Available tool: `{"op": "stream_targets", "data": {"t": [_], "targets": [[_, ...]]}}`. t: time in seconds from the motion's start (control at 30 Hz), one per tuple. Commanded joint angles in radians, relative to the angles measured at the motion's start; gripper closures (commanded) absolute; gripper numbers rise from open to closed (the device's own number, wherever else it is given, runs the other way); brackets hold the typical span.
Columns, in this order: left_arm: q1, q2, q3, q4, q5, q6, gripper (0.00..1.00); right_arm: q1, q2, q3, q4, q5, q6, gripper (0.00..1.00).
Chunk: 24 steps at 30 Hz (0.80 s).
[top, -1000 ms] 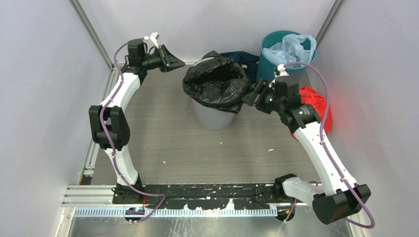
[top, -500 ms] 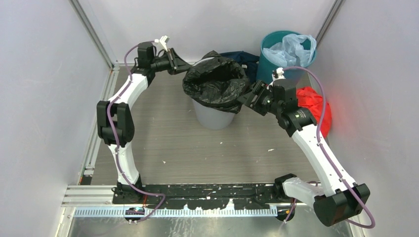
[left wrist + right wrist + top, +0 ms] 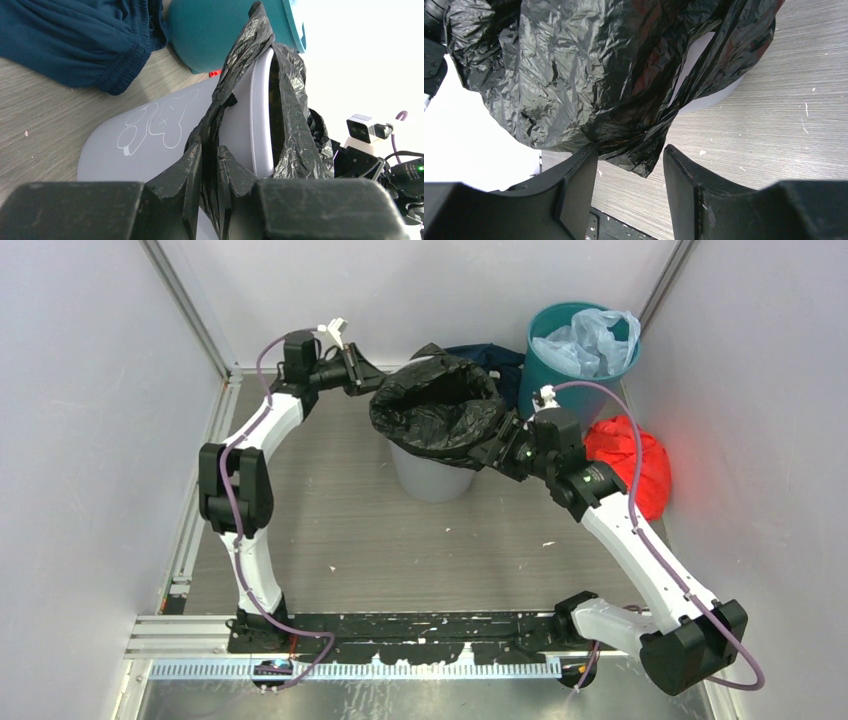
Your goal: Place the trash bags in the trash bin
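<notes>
We see a thin, glossy, crinkled black trash bag (image 3: 437, 405) draped over the mouth of a round, tapered, smooth light grey trash bin (image 3: 430, 478), which stands on a pale wood-grain counter (image 3: 340, 530). The bag's mouth gapes above the rim and its skirt hangs partway down the bin's sides.

From above, the left arm (image 3: 250, 440) reaches the bag's left edge and the right arm (image 3: 620, 530) its right edge. The left wrist view adds what the top view hides: the left jaws are pressed nearly together, pinching a fold of the black plastic just outside the rim, and a faint white line drawing marks the bin's wall. The right wrist view shows the right jaws spread, with the bag's ragged lower hem hanging between them and meeting the tip of one.

Behind the bin lie a navy cloth (image 3: 495, 358) and a teal bin (image 3: 532, 375) holding a pale blue translucent bag (image 3: 590, 340). A red cloth bundle (image 3: 615, 445) sits beside the right arm.

The widest stretch of counter lies between the grey bin and the arms' bases, dotted with white flecks. Pale walls (image 3: 90, 440) stand close on both sides.
</notes>
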Motion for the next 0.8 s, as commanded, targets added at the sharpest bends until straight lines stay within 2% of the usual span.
{"op": "stream_targets", "data": {"t": [0.0, 0.2, 0.53, 0.77], "targets": [[-0.018, -0.018, -0.019, 0.071, 0.022, 0.0, 0.81, 0.015, -0.004, -0.01, 0.064, 0.035, 0.01, 0.45], [-0.042, -0.04, -0.07, 0.086, 0.011, 0.003, 0.81, 0.032, 0.03, -0.043, 0.106, 0.092, 0.007, 0.48], [-0.075, -0.137, -0.245, 0.135, -0.021, 0.019, 0.82, 0.039, 0.057, -0.13, 0.153, 0.14, 0.0, 0.67], [-0.108, -0.227, -0.396, 0.17, -0.052, 0.031, 0.82, 0.038, 0.043, -0.171, 0.137, 0.194, -0.03, 0.69]]}}
